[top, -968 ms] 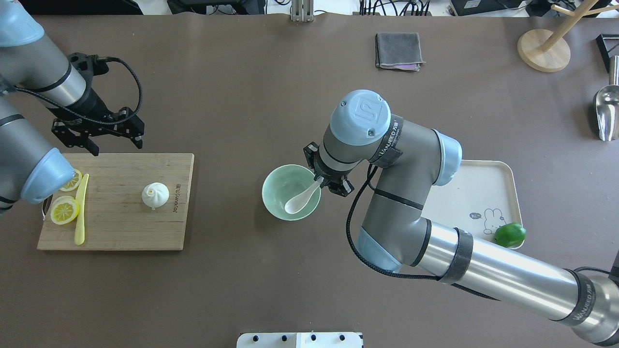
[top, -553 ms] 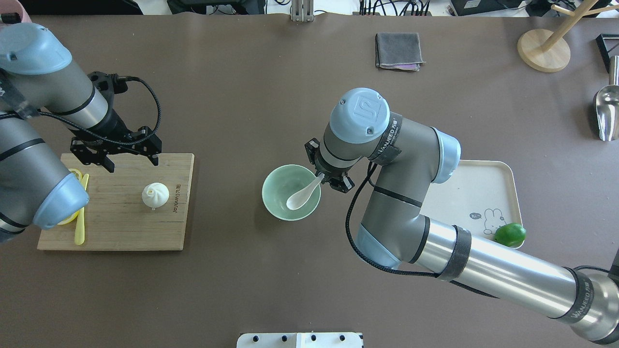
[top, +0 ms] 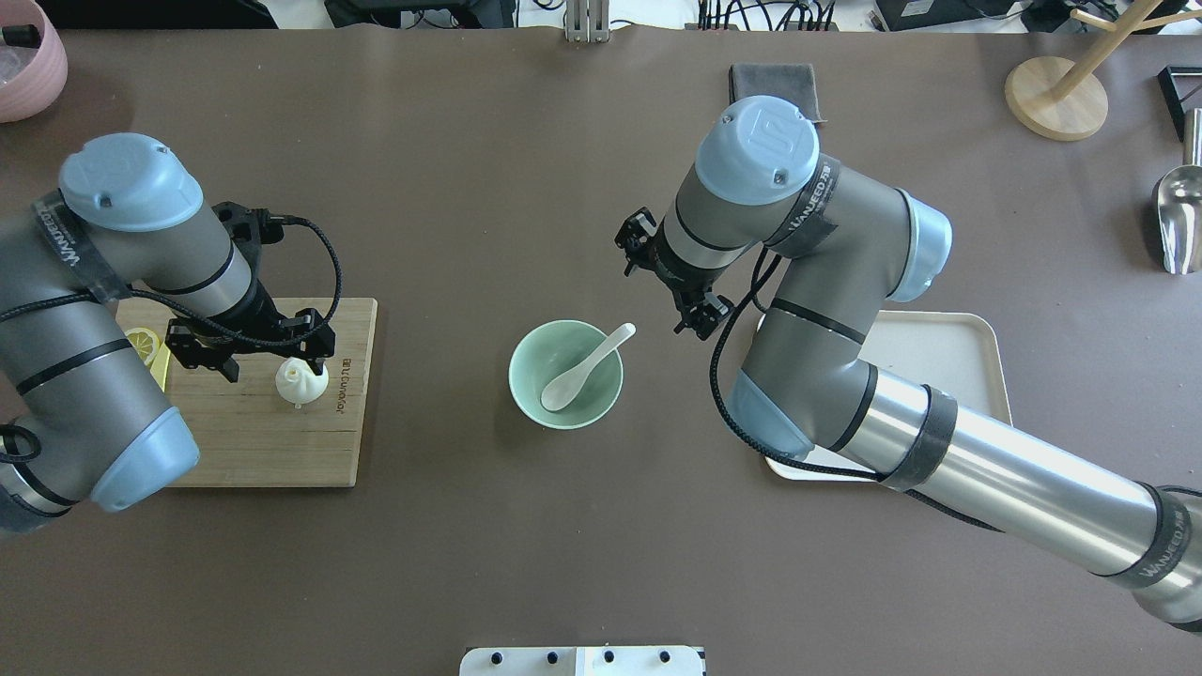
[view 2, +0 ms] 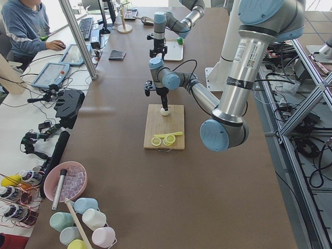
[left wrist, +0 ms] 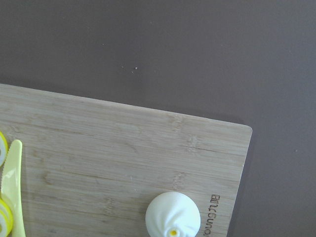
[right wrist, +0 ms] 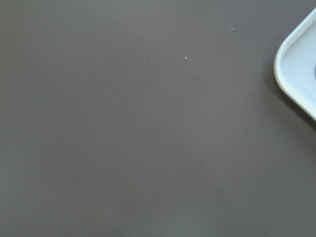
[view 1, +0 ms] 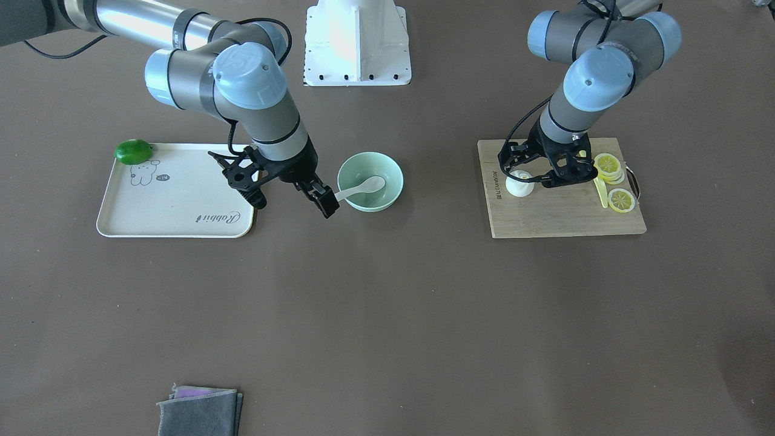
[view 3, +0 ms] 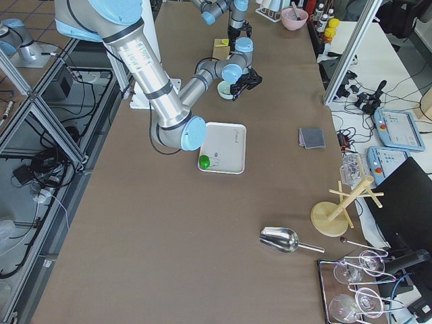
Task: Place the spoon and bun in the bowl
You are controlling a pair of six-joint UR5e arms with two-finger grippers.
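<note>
Base plate (top: 582, 660), white, sits at the near edge of the brown table (top: 470, 188). Farther in, on the robot's left, lies a wooden cutting board (top: 244, 441). The bun (top: 300, 382) stands upright on the board toward its right end. At the board's left end are lemon slices (view 1: 608, 165) and a thin yellow-green knife (view 1: 601, 191). The left gripper (top: 275, 368) hangs over the board with its fingers spread wide and nothing between them. Seen from overhead, one finger overlaps the bun's far edge. It does not touch the bun.

At the middle of the table stands the mint-green bowl (top: 522, 355). The spoon (top: 584, 369) lies inside it, with the scoop down on the bottom. Its handle leans over the rim and points far and to the right. The right gripper (view 1: 295, 207) is just beyond the handle's tip. Its fingers are parted and empty, and it is clear of the spoon.

To the bowl's right is a cream tray (view 1: 181, 209), partly covered by the right arm in the overhead view. A green lime (view 1: 134, 151) rests on the tray's near corner.

Toward the far edge are a folded grey cloth (view 1: 200, 412), the round base of a wooden stand (top: 1055, 97) and a metal scoop (top: 1178, 221). A pink bowl (top: 28, 66) sits in the far left corner.
</note>
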